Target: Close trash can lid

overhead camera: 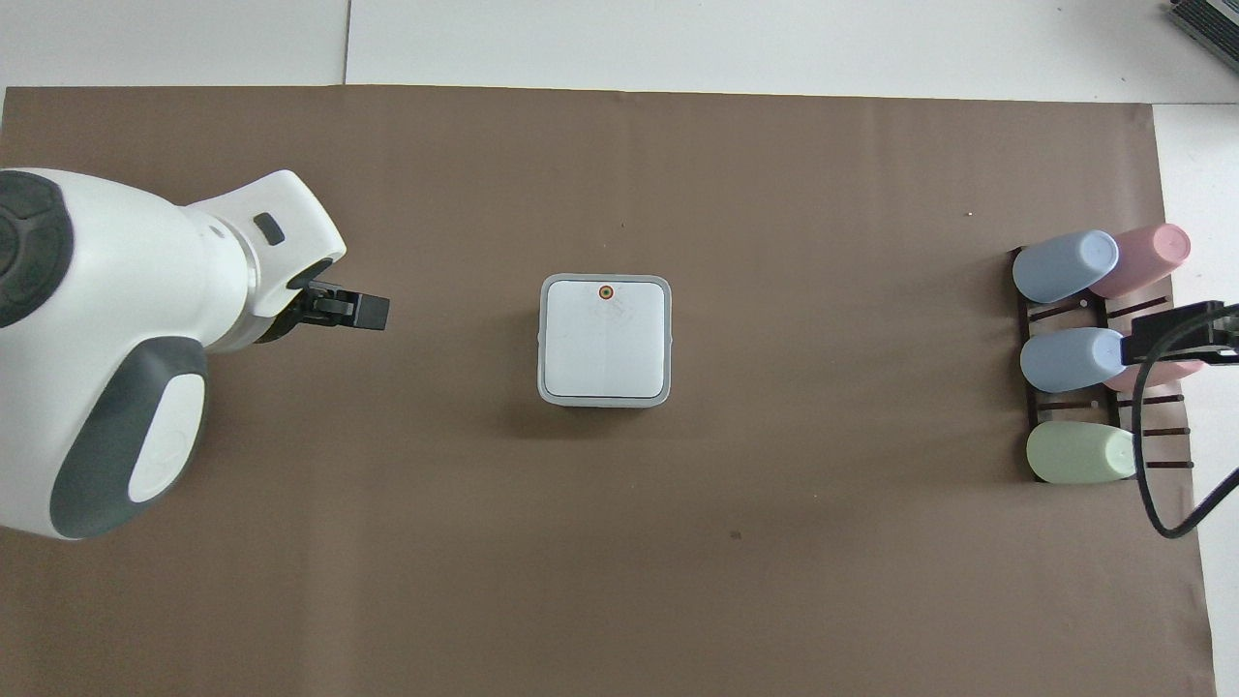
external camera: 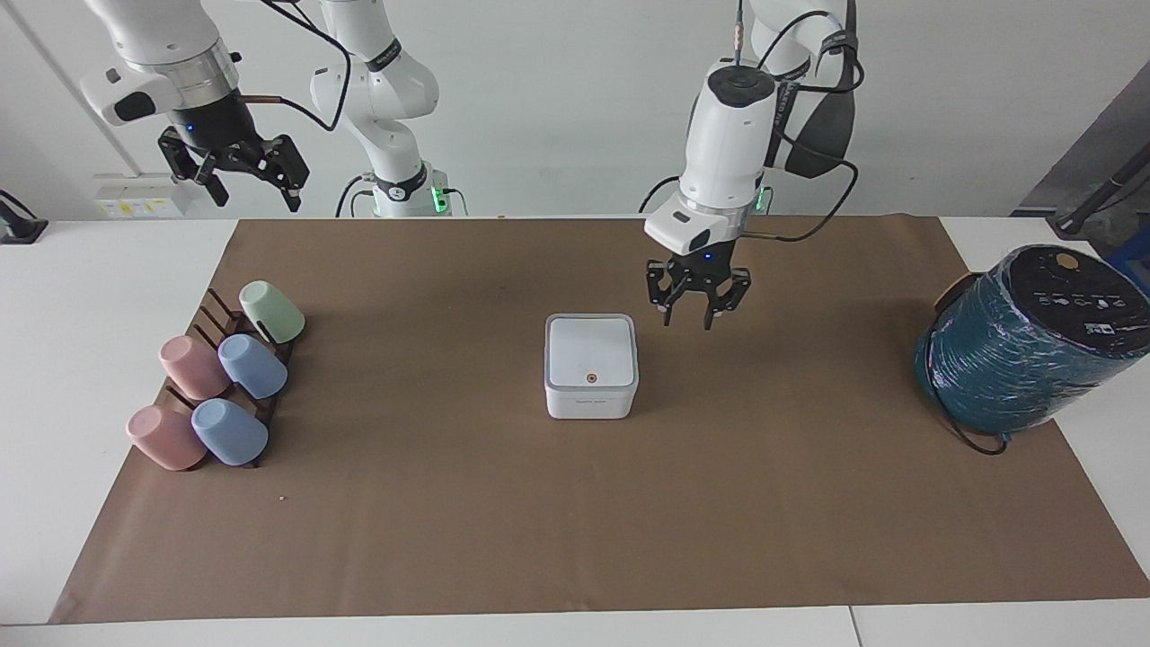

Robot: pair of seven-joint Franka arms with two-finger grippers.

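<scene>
The white cube-shaped trash can (external camera: 590, 403) stands in the middle of the brown mat. Its lid (external camera: 591, 349) lies flat and shut on it, with the orange dot at the edge farther from the robots; the lid also shows in the overhead view (overhead camera: 605, 339). My left gripper (external camera: 688, 321) is open and empty, in the air over bare mat beside the can, toward the left arm's end of the table. One of its fingers (overhead camera: 363, 311) shows in the overhead view. My right gripper (external camera: 256, 196) is open and waits high up, over the cup rack in the overhead view (overhead camera: 1176, 334).
A dark rack with several pastel cups (external camera: 216, 386) lies at the right arm's end, also in the overhead view (overhead camera: 1074, 358). A big teal-wrapped cylinder (external camera: 1024, 350) stands at the left arm's end. Brown mat (external camera: 575, 521) covers the table.
</scene>
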